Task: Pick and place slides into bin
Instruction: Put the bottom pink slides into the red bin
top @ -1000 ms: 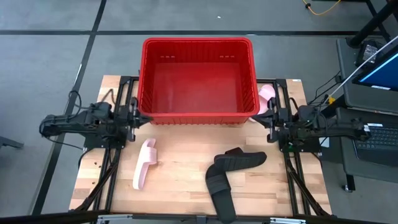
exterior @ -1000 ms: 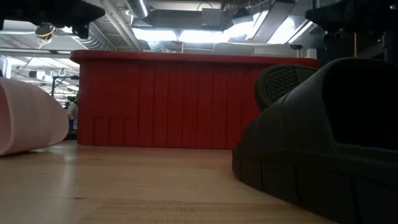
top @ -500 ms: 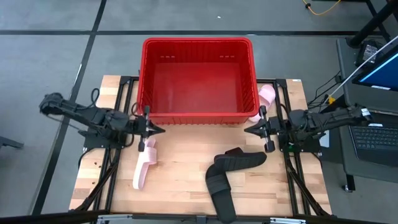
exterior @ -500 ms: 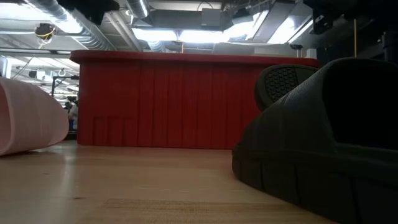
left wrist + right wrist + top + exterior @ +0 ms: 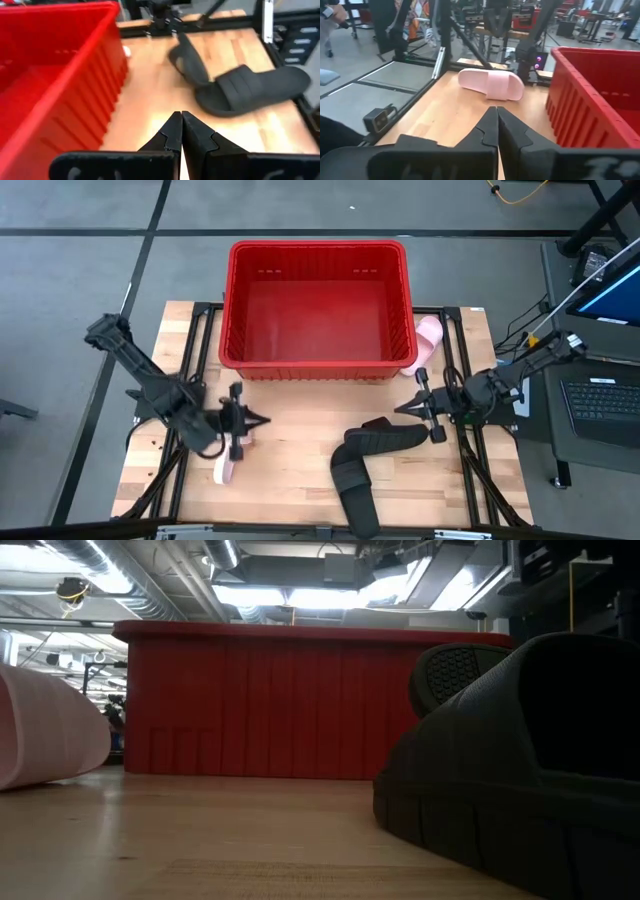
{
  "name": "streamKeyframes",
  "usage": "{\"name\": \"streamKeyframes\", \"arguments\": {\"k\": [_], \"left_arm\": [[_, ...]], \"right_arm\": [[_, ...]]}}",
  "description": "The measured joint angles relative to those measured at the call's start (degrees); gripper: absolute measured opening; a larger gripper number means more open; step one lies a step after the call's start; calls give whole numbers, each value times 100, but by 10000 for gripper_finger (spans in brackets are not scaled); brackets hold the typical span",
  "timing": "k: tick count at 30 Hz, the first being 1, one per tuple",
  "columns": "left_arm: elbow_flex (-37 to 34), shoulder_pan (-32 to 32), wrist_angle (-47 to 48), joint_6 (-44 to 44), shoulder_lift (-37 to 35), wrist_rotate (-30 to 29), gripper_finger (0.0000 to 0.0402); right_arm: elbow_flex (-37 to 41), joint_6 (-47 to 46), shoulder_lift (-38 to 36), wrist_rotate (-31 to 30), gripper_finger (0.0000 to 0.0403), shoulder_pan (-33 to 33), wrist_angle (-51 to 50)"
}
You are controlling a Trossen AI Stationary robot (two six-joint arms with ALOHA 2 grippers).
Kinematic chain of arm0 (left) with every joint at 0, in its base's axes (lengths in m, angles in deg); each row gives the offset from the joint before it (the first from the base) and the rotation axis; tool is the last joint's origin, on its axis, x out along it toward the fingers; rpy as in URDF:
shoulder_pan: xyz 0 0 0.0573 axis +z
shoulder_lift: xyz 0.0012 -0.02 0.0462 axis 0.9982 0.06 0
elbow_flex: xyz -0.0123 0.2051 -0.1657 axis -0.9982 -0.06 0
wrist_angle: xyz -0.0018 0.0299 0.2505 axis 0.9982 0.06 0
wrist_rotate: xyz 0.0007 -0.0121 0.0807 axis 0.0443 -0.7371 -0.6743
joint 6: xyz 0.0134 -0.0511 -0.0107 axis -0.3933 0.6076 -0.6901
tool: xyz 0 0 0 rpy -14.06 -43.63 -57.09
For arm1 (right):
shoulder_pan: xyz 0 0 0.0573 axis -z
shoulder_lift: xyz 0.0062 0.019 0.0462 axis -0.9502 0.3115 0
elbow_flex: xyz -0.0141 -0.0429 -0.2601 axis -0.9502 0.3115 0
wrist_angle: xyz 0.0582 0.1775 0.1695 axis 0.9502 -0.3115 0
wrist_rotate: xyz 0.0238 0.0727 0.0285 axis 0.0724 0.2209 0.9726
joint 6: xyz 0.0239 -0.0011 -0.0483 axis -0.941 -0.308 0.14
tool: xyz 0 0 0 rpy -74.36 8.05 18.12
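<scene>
The red bin stands at the table's far middle. One pink slide lies on its side at the near left, and the other lies against the bin's right wall. Two black slides lie at the near middle, one end of the first over the second. My left gripper is shut and empty, above the near-left pink slide's far end, pointing right. My right gripper is shut and empty, just beyond the black slides, pointing left. The wrist views show both pairs of fingers closed.
Dark arm frames run along the table's left and right edges. Bare wood lies between the pink slide and the black slides. A desk with a laptop stands off the table's right side.
Both arms have swung out from beside the bin's near corners toward the table's near edge. My left gripper now stands over the near-left pink slide, my right gripper beside the black slides. Both have stayed shut. No slide has moved.
</scene>
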Motion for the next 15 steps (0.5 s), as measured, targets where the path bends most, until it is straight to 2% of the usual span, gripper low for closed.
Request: {"name": "streamKeyframes", "arguments": {"k": [4, 8, 11, 15], "left_arm": [[797, -188, 784, 539, 744, -47, 3], [1817, -250, 2157, 1539, 1449, 83, 3], [2601, -262, 3378, 2325, 1999, 426, 3], [3491, -192, 4885, 3334, 2741, 1175, 3]], "right_arm": [[0, 23, 32, 0, 5, -132, 16], [0, -178, 60, -4, 5, -194, 8], [0, -308, 82, 0, 6, -213, -15], [0, -415, 110, 0, 6, -211, -25]]}}
